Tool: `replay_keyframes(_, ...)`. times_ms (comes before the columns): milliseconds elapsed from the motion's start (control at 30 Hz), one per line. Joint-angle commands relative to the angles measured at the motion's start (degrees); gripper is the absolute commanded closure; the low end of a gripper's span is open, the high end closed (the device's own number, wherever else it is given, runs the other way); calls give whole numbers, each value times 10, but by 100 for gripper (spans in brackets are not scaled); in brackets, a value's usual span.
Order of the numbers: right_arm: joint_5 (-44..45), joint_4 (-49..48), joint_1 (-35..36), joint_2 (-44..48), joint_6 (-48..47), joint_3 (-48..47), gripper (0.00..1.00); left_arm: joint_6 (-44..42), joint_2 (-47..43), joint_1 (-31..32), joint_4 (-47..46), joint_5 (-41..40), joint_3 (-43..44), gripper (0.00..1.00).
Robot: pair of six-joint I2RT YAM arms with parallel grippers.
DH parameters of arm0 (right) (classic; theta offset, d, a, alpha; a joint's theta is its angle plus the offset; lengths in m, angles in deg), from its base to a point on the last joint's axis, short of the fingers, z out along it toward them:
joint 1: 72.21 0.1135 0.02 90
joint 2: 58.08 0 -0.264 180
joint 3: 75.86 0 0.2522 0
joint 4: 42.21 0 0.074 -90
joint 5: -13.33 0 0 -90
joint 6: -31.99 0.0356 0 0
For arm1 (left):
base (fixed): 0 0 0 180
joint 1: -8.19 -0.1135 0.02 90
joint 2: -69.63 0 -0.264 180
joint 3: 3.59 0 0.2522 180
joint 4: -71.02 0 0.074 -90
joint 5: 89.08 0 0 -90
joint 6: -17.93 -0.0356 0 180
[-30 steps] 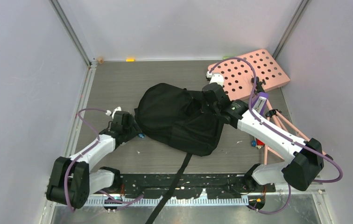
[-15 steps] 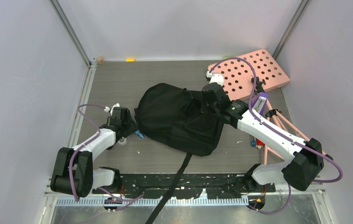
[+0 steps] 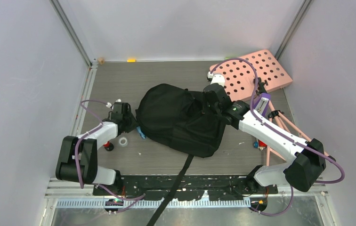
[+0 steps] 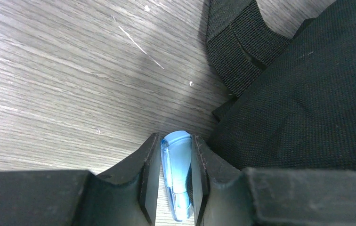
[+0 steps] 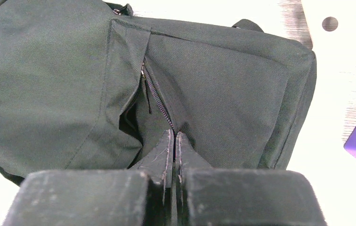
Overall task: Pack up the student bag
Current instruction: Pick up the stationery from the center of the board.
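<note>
The student bag (image 3: pixel 176 117) lies as a black fabric heap in the middle of the table. Its long strap (image 3: pixel 178 176) trails over the near edge. My right gripper (image 3: pixel 205 107) sits on the bag's right side, shut on the zipper edge (image 5: pixel 157 99) of a pocket that gapes slightly; the fingertips (image 5: pixel 166 141) pinch a thin strip of it. Low at the bag's left edge is my left gripper (image 4: pixel 176 141). Its two fingers close on a small translucent blue pen-like piece (image 4: pixel 178 160) that lies on the wood against the bag (image 4: pixel 308 94).
A pink board with round holes (image 3: pixel 254 70) leans at the back right, with pink rods (image 3: pixel 284 127) below it. A purple item (image 3: pixel 262 102) lies beside the right arm. A white tape roll (image 3: pixel 124 141) and a small red thing (image 3: pixel 109 146) lie near the left arm.
The left arm has swung toward the back, uncovering the white roll and the red thing. Its jaws have narrowed onto the blue piece. The right arm has stayed put.
</note>
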Motion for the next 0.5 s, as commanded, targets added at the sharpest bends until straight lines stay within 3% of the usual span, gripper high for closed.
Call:
replay_keyframes(0,3,-23,-5,9,1,-3,100,13,11,4,34,47,-40,78)
replay_keyframes(167,-6,-32,-5,11,2,0,100,42,-24,33,43,56,-74,80)
replay_keyframes(300,-15,-37,-6,12,7,3,100,57,-57,80,99,27,-82,80)
replay_keyframes(467,-24,-46,-6,20,13,15,100,64,-106,94,144,21,-103,80)
